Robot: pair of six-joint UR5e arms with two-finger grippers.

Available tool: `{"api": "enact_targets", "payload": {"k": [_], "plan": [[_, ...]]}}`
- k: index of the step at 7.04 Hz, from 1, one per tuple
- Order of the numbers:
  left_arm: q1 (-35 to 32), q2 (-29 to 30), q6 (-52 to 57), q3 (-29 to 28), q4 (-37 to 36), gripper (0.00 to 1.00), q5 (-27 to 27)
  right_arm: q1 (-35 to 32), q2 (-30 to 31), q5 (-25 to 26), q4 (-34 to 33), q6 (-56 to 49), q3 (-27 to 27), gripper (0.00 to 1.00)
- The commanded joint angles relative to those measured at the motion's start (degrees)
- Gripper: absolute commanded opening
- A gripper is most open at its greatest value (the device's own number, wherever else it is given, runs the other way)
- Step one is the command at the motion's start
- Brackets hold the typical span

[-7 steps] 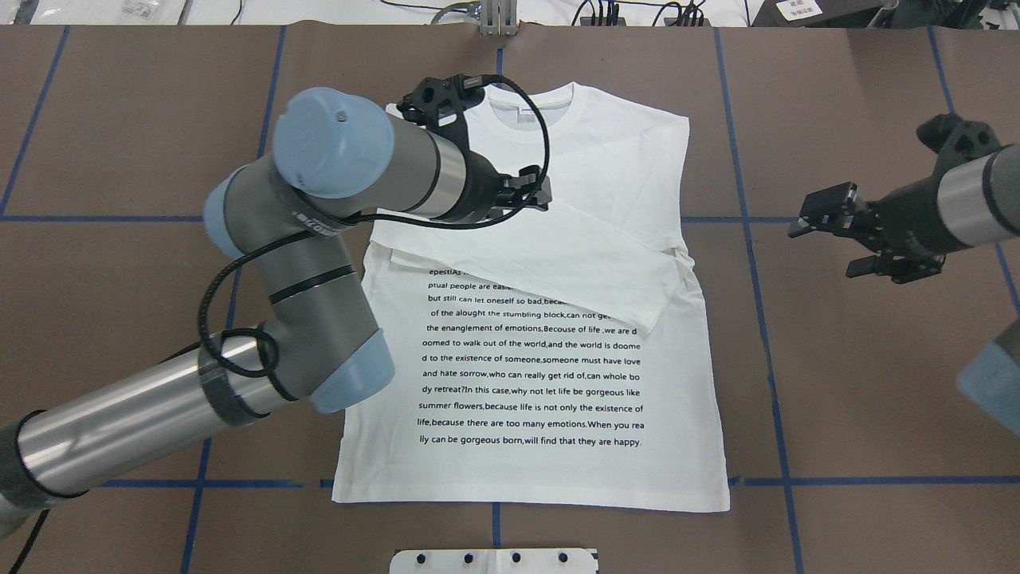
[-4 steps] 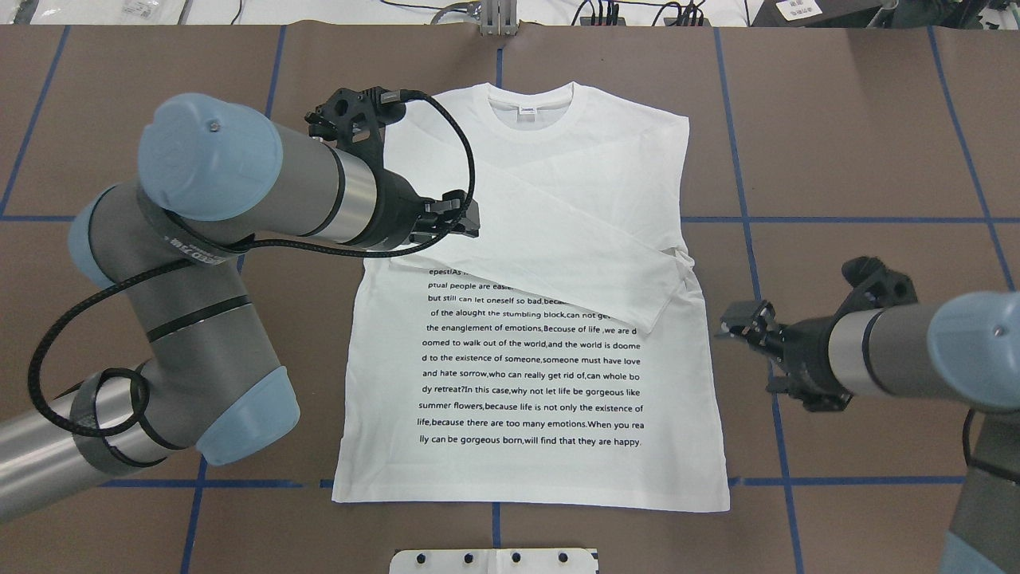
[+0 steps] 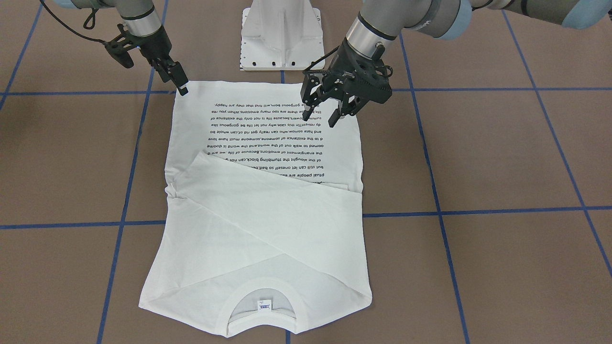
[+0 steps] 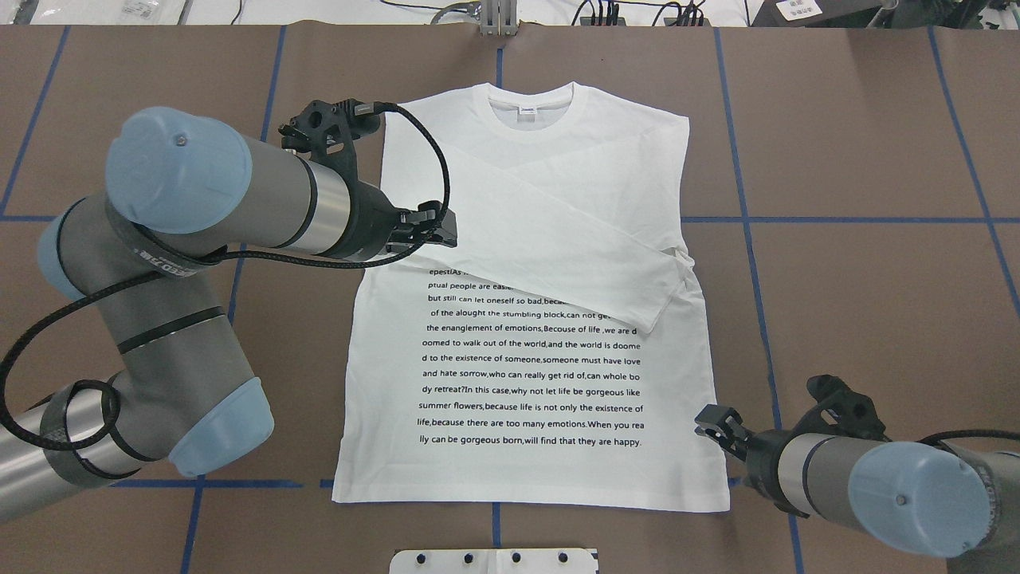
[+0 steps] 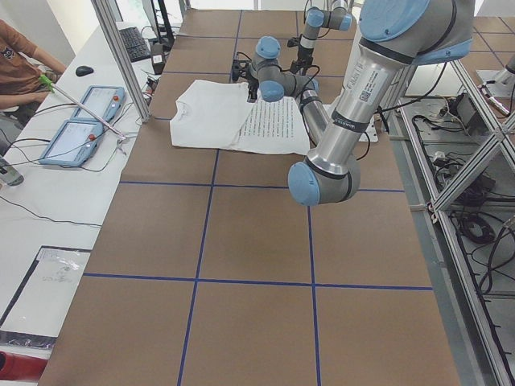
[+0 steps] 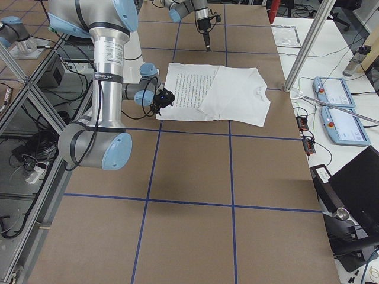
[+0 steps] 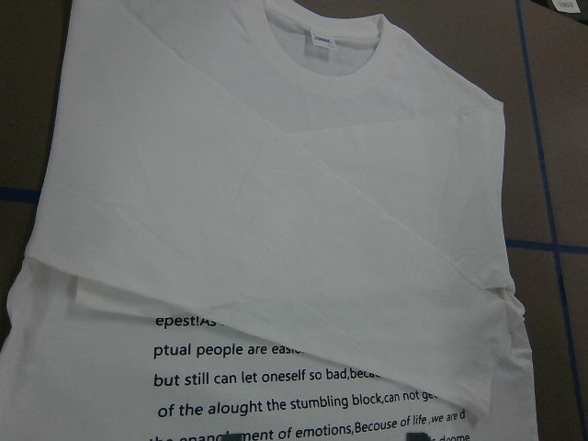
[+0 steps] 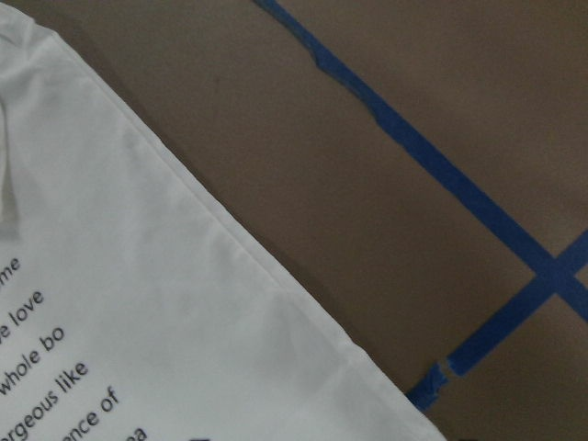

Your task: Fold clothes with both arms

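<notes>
while left fingers (image 3: 307, 111) hover spread, empty, right fingers (image 3: 181, 86) — wide open — have dropped to the shirt (image 4: 558, 383) hem.

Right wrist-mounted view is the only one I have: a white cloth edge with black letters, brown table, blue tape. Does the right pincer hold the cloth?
Observer: No. In the front-facing view the black two-finger right pincer has its tip at the hem corner of the white long-sleeved shirt with black printed text, but no grip is visible.
Operator: Where is the left pincer?
Observer: The left pincer is open, above the shirt, holding nothing.
Operator: Is any sleeve folded?
Observer: Yes, one sleeve lies diagonally across the chest and covers the top text lines.
</notes>
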State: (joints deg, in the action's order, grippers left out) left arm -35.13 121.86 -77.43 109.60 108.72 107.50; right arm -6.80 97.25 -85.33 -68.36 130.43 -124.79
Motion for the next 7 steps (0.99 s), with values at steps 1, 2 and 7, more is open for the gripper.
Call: {"api": "enact_targets", "payload": {"k": [1, 2, 7], "plan": [[0.06, -0.04, -0.53, -0.18, 0.0, 0.68, -0.01, 1.96, -0.3, 0.26, -0.11, 0.36, 1.56, 0.9], [0.06, -0.13, -1.06, -0.18, 0.0, 0.68, -0.01, 2.14, -0.31, 0.17, -0.2, 0.44, 2.01, 0.89], [0.06, -1.27, -1.06, 0.26, 0.17, 0.69, -0.01, 4.25, -1.45, 0.17, -0.2, 0.44, 3.59, 0.79]]}}
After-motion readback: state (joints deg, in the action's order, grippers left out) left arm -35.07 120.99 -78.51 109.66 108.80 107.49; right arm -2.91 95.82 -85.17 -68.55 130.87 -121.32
